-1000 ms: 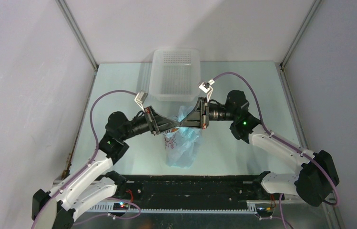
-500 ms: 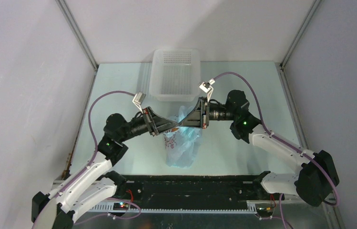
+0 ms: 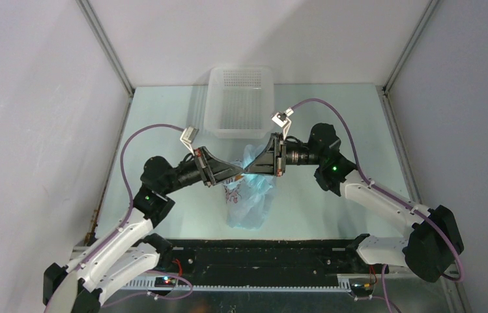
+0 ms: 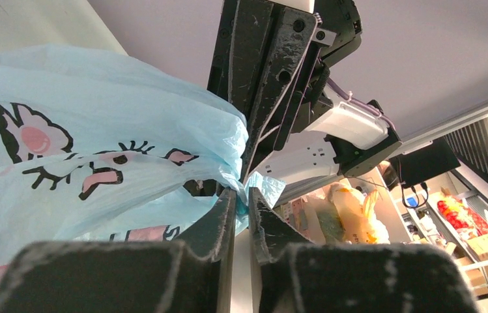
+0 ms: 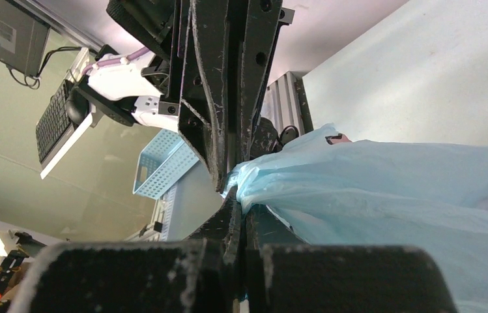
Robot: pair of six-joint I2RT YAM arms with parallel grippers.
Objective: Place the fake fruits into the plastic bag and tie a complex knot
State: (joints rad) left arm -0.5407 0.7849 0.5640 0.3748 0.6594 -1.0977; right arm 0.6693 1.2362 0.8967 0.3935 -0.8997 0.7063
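The light-blue plastic bag [image 3: 251, 199], printed with pink and black figures, hangs between the two arms over the table. Both grippers meet tip to tip at its gathered top. My left gripper [image 4: 242, 197] has its jaws nearly together with a fold of blue plastic [image 4: 163, 130] pinched at the tips. My right gripper [image 5: 238, 197] is shut on the bag's bunched edge [image 5: 371, 182]. In the top view the left gripper [image 3: 242, 171] and right gripper [image 3: 249, 169] touch noses. The fake fruits are hidden inside the bag. No knot can be made out.
A white perforated basket [image 3: 240, 101] stands on the table just behind the grippers. The black rail [image 3: 260, 257] with the arm bases runs along the near edge. Grey walls close in the left, right and back.
The left arm has drawn back slightly to the left, its tips still at the bag's top. The right arm and the bag have stayed put.
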